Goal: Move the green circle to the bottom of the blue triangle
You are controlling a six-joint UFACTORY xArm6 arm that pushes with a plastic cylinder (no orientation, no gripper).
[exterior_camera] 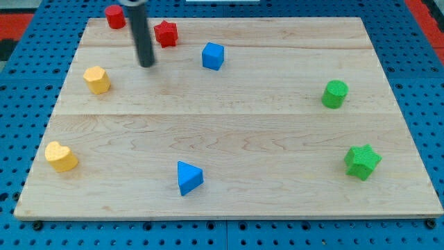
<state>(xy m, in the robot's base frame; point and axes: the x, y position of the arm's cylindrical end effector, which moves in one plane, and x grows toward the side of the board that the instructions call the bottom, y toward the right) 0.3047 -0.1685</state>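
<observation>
The green circle (335, 94) stands near the view's right edge of the wooden board (229, 139). The blue triangle (188, 178) lies near the view's bottom, left of centre. My tip (146, 64) is in the upper left part of the board, far from both. It sits between the red star (166, 33) and the yellow hexagon (97, 80), touching neither.
A blue cube (213, 55) lies right of my tip. A red cylinder (115, 17) stands at the top left edge. A yellow heart (61, 156) lies at the lower left. A green star (362, 162) lies at the lower right, below the green circle.
</observation>
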